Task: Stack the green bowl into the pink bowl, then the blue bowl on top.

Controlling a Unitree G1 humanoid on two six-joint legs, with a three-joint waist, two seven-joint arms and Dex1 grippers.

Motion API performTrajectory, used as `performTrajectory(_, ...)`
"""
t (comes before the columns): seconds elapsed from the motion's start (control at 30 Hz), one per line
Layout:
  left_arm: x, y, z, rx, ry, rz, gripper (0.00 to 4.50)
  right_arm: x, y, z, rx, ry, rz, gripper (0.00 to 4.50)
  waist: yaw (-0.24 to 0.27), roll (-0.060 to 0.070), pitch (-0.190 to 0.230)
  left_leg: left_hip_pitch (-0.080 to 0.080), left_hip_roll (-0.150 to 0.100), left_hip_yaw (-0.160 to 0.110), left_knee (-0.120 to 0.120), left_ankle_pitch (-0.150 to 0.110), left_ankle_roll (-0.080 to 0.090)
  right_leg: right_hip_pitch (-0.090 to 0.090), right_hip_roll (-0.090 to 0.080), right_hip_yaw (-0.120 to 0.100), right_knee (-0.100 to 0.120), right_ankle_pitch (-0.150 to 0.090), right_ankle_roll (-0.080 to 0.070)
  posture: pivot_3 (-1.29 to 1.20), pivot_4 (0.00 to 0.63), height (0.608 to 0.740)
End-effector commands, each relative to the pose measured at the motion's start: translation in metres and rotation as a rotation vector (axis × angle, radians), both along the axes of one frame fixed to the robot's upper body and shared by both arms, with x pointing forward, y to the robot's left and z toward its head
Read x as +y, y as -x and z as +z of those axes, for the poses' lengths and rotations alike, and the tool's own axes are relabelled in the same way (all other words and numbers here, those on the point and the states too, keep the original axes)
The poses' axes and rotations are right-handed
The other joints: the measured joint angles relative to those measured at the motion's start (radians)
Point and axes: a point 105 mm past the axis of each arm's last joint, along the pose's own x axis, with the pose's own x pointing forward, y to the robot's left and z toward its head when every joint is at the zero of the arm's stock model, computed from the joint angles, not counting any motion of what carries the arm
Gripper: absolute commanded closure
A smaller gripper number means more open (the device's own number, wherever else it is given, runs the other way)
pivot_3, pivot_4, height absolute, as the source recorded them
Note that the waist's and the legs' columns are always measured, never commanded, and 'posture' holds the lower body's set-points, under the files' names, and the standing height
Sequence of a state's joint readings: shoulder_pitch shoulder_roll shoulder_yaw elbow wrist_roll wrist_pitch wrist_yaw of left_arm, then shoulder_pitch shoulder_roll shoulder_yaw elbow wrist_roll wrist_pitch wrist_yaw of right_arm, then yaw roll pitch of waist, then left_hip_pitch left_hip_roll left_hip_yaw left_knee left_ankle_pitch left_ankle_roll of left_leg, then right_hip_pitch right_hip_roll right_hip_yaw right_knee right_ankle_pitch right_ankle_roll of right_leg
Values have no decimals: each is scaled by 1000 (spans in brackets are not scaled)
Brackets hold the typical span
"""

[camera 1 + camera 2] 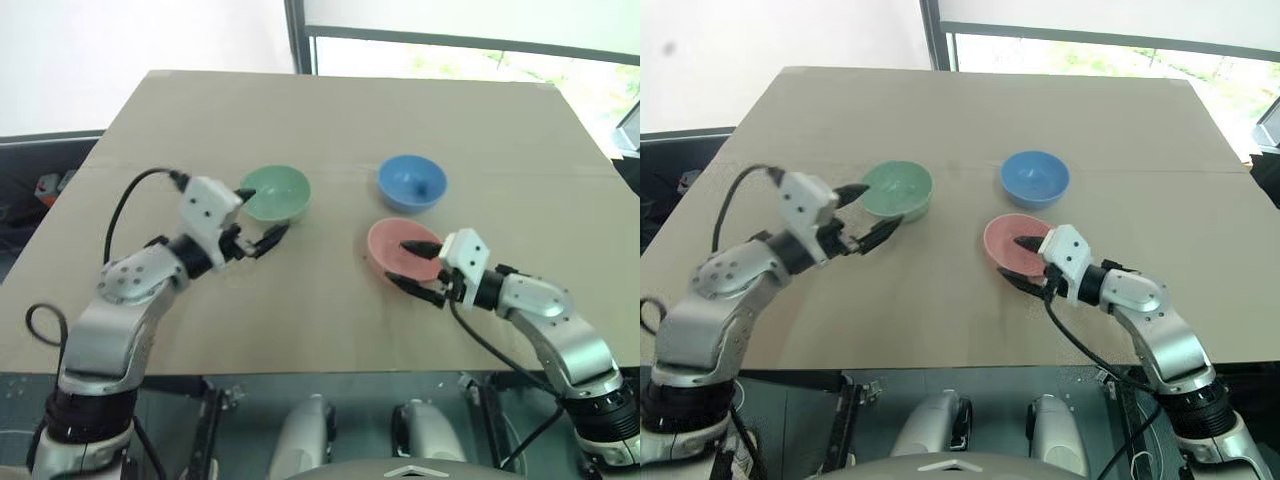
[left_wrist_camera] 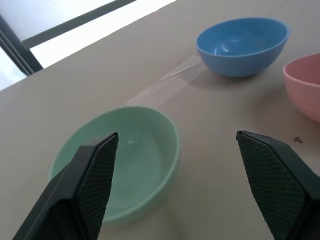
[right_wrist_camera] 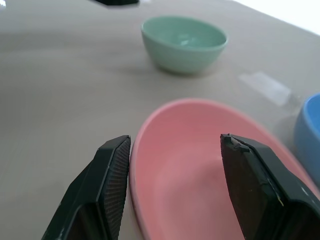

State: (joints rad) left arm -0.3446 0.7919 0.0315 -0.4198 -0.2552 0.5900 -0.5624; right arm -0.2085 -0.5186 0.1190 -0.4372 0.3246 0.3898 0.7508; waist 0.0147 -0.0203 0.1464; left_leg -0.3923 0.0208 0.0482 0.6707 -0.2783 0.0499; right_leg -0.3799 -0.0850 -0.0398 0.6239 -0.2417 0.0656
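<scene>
So nothing stacked yet — green bowl [image 1: 276, 192], pink bowl [image 1: 398, 247] and blue bowl [image 1: 412, 182] sit apart on worktop [image 1: 330, 120]. Left claw [image 1: 258, 222] spread wide by green bowl's rim; right claw [image 1: 418, 268] straddles pink bowl's rim w/o clamping — both stacking steps remain.

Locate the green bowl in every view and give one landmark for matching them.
Left eye view: green bowl, left of centre, at the left gripper.
Right eye view, left of centre.
Left wrist view, lower left, between the fingers.
Right wrist view, upper centre.
Shared landmark: the blue bowl, beside it on the table.
</scene>
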Motion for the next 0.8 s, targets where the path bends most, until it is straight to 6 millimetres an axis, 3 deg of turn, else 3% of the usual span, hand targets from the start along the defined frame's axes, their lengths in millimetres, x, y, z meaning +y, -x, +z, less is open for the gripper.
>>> performTrajectory(0.03, 4, -16, -2, 49, -120, 61, 491, -1, 8, 17, -65, -10, 17, 1511, 0, 0, 0, 0, 0, 0, 0, 0, 0, 0, 0, 0, 0, 0, 0, 0, 150, 740)
performTrajectory(0.17, 7, -34, -21, 141, -225, 109, 491, -5, 14, 24, -76, -40, 0, 1511, -3, 0, 0, -2, -2, 1, 0, 0, 0, -2, 1, 1, 1, 0, 0, 0, 150, 740)
performTrajectory(0.27, 6, -42, -31, 183, -262, 108, 1158, -11, 17, 25, -82, -26, -23, 1429, 1, 0, 0, -5, -2, 0, 0, 0, 0, -4, 1, 0, 1, 0, 0, 0, 150, 740)
performTrajectory(0.43, 0, -50, -37, 195, -283, 93, 3177, -20, 19, 25, -82, -25, -74, 1429, 2, -1, 1, -6, -2, 0, 0, 0, 0, -4, 1, 0, 1, 0, 0, 0, 150, 740)
performTrajectory(0.5, -2, -52, -33, 183, -273, 86, 3812, -21, 19, 26, -79, -31, -86, 1429, 0, -1, 1, -6, -2, 0, 0, 0, 0, -4, 1, 0, 1, 0, 0, 0, 150, 740)
performTrajectory(0.53, -5, -53, -27, 160, -251, 67, 4399, -23, 18, 26, -85, -24, -95, 1429, 0, -1, 1, -6, -2, 0, 0, 0, 0, -4, 1, 0, 1, 0, 0, 0, 150, 740)
performTrajectory(0.63, -40, -41, -2, 103, -115, -133, 4461, -30, 18, 27, -92, -25, -131, 1429, 1, -1, 1, -5, -1, 0, 1, 0, 0, -4, 1, 0, 1, 0, 0, 0, 150, 740)
performTrajectory(0.8, -93, 5, 24, 27, -48, -495, 4461, -42, 16, 28, -101, -9, -184, 1429, 0, -1, 1, -7, 0, 0, 2, 0, 1, -3, 0, 0, 1, 0, 1, 0, 150, 740)
